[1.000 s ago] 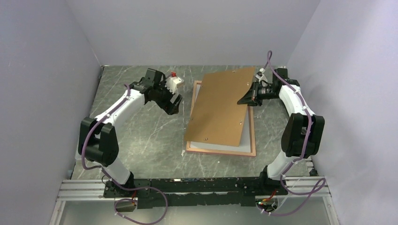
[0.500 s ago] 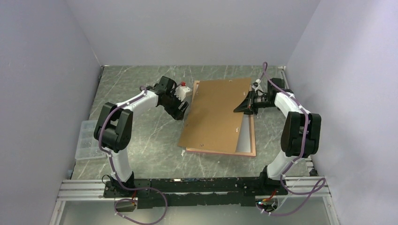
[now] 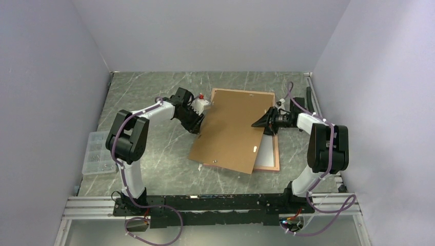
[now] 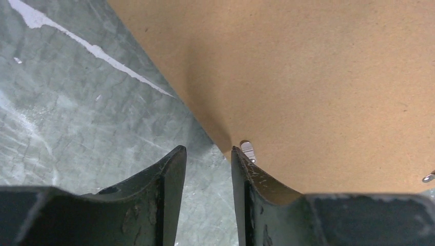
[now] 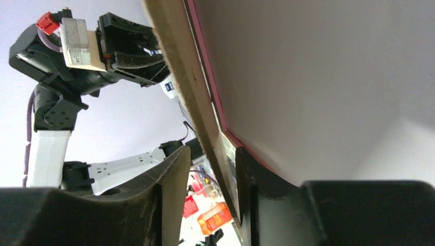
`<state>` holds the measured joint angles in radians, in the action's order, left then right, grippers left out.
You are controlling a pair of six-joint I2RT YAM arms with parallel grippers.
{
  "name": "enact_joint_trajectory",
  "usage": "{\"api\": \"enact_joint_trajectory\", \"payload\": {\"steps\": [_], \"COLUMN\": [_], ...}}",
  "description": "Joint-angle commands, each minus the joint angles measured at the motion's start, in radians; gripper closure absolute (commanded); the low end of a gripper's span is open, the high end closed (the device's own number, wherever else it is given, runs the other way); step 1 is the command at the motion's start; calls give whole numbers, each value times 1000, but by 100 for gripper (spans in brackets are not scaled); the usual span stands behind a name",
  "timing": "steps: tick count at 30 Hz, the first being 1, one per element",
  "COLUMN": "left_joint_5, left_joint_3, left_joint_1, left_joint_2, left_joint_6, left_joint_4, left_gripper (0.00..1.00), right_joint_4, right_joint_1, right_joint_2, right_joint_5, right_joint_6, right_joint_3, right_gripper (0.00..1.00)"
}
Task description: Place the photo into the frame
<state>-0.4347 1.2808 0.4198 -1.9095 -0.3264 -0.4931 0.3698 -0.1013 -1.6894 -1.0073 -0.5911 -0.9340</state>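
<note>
The frame (image 3: 277,154) lies flat at centre right, its pink border showing at the near right corner. A white surface (image 3: 267,151) shows inside it; I cannot tell whether this is the photo. A brown backing board (image 3: 231,133) lies skewed across the frame and hides most of it. My right gripper (image 3: 255,124) is open around the board's right edge (image 5: 179,56), with a gap beside one finger. The frame's dark pink edge (image 5: 215,97) runs behind the board. My left gripper (image 4: 208,149) is open over bare table, and the board's left edge is just ahead of one fingertip.
A clear plastic parts box (image 3: 97,154) sits at the table's left edge. A small metal clip (image 4: 247,149) sticks up near the board's left edge. Grey walls close in the marbled table (image 3: 154,154) on three sides.
The board has dropped from its raised tilt and swung left, now lying across the frame. The right jaws have opened off it. The left gripper reached the board's left edge and narrowed.
</note>
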Motion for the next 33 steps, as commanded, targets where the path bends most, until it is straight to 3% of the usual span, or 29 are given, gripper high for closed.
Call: {"api": "enact_joint_trajectory", "payload": {"steps": [1, 11, 19, 23, 27, 31, 33], "left_joint_5": [-74, -102, -151, -180, -191, -188, -169], "left_joint_3": [14, 4, 2, 4, 0, 19, 45], "left_joint_1": [3, 2, 4, 6, 10, 9, 5], "left_joint_2": [6, 50, 58, 53, 63, 87, 108], "left_joint_6": [18, 40, 76, 92, 93, 89, 87], "left_joint_4": [-10, -32, -39, -45, -45, -68, -100], "left_gripper": [58, 66, 66, 66, 66, 63, 52], "right_joint_4": [-134, -192, -174, -157, -281, -244, -196], "right_joint_1": [-2, -5, -4, -3, -4, -11, -32], "right_joint_2": [94, 171, 243, 275, 332, 309, 290], "right_joint_5": [-23, 25, 141, 209, 237, 195, 134], "right_joint_6": [-106, -211, -120, -93, -132, -105, -87], "right_joint_3": [22, 57, 76, 68, 111, 64, 23], "right_gripper": [57, 59, 62, 71, 100, 100, 100]}}
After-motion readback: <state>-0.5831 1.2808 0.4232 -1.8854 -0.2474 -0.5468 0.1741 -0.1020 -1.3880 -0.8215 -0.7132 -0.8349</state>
